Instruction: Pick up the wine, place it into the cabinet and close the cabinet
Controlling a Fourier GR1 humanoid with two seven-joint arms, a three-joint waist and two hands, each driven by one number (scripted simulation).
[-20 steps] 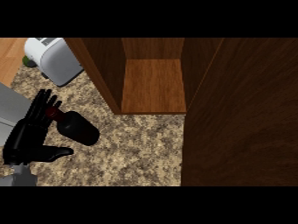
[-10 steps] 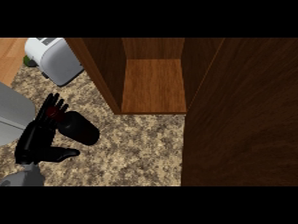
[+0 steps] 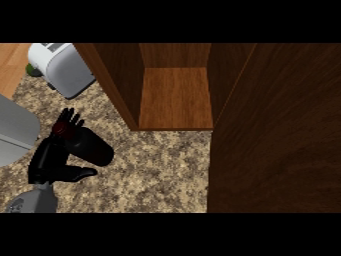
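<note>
So the biggest thing here is the wooden cabinet [image 3: 177,95], standing open with its door [image 3: 287,130] swung out and filling the whole side to the right of the opening; the shelf inside is bare wood. In front of the cabinet and out to its left runs the speckled granite tabletop [image 3: 158,175]. Further left of the cabinet, a big grey rounded shape [image 3: 3,130] cuts in from the frame edge, can't tell what it is. Up beside the cabinet's left wall sits a white toaster [image 3: 62,67]. Then the wine bottle [image 3: 92,146], dark with a reddish neck, is standing upright on the tabletop left of the cabinet's front edge, not inside it. The left hand [image 3: 49,160] is right against the bottle, fingers [image 3: 69,119] straight along it, thumb out underneath, not curled around it.
</note>
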